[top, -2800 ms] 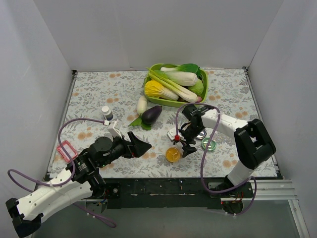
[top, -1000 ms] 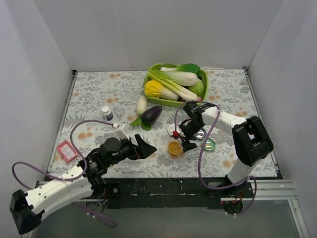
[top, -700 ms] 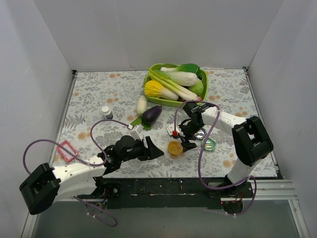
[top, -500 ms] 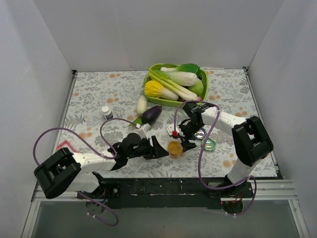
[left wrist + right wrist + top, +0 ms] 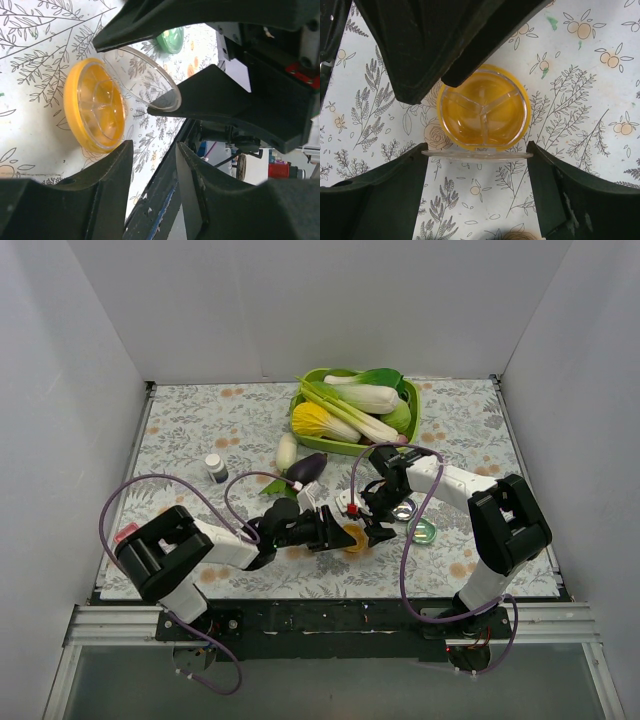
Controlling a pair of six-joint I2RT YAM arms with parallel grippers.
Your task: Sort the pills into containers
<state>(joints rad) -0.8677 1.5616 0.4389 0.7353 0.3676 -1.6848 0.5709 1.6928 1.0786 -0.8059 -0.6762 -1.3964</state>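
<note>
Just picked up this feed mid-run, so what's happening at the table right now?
The right pincer grips a clear lid on edge beside the orange dish, which sits empty on the table. The left pincer points at that dish from the other side, jaws narrow with nothing visible between them. The green dish lies farther right, untouched.

Left fingers (image 5: 95, 200) and right fingers (image 5: 375, 200) hem orange dish (image 5: 483, 110).
</note>
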